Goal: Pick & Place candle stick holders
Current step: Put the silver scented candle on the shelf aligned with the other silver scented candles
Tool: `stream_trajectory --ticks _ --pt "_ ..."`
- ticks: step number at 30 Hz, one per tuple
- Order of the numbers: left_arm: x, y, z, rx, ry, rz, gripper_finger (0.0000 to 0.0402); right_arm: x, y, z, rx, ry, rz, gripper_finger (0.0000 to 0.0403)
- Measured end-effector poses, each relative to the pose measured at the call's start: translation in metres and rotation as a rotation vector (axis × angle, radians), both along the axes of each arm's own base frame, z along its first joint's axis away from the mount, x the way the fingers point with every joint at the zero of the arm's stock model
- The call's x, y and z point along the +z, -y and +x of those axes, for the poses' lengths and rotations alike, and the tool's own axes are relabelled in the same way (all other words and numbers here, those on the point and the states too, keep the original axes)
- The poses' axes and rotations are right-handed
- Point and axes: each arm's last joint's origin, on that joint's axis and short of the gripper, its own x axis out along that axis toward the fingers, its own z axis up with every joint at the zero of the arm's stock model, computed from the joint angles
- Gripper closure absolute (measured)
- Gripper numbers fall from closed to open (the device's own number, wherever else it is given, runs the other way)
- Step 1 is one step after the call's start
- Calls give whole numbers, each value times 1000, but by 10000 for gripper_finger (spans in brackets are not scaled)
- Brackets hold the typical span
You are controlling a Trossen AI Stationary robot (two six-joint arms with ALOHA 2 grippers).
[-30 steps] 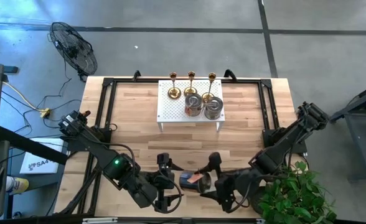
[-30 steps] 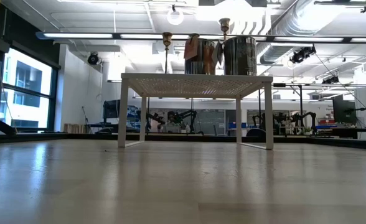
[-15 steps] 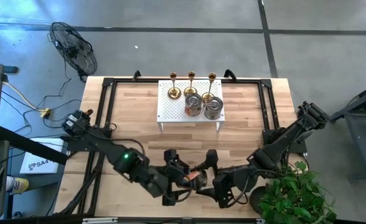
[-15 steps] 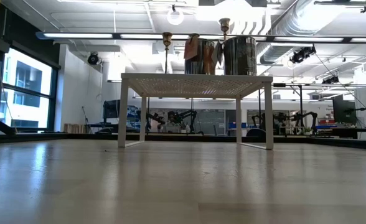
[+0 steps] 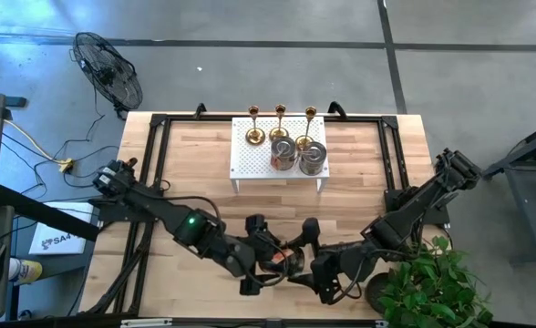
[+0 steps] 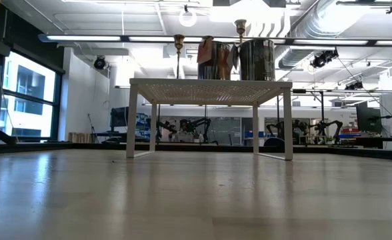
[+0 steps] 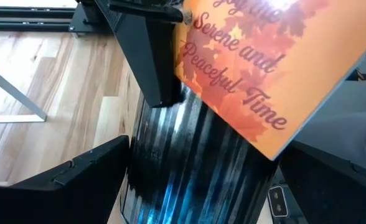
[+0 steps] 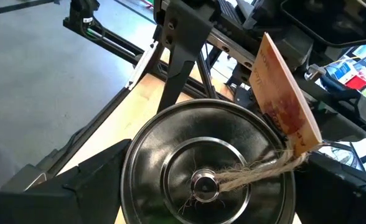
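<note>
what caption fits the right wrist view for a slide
Silvery holder with an orange tag tied on by twine, seated between the right gripper's fingers.
</note>
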Motion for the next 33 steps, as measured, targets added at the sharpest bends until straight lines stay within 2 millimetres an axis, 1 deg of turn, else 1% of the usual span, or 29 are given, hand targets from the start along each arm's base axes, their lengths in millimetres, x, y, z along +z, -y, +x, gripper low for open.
stream_trajectory --ticks 8,10,15,19,28,30,33 --pt "-2 -3 3 -8 -11 -2 13 -1 1 1 0 -8 -3 49" --pt "-6 -2 6 -16 -18 2 22 -2 1 0 8 -20 -6 49" --pt "-14 2 16 -79 -16 18 59 -3 0 0 19 -32 12 49" --pt "-20 3 22 -100 -22 16 61 -4 1 0 28 -51 24 53" --pt "-21 3 23 -90 -17 25 62 -6 1 -1 22 -61 23 54" --pt "-20 3 23 -89 -12 24 62 -6 -2 -3 23 -59 23 45" --pt "-21 3 24 -60 -9 20 64 -1 -5 -5 -14 -23 41 18"
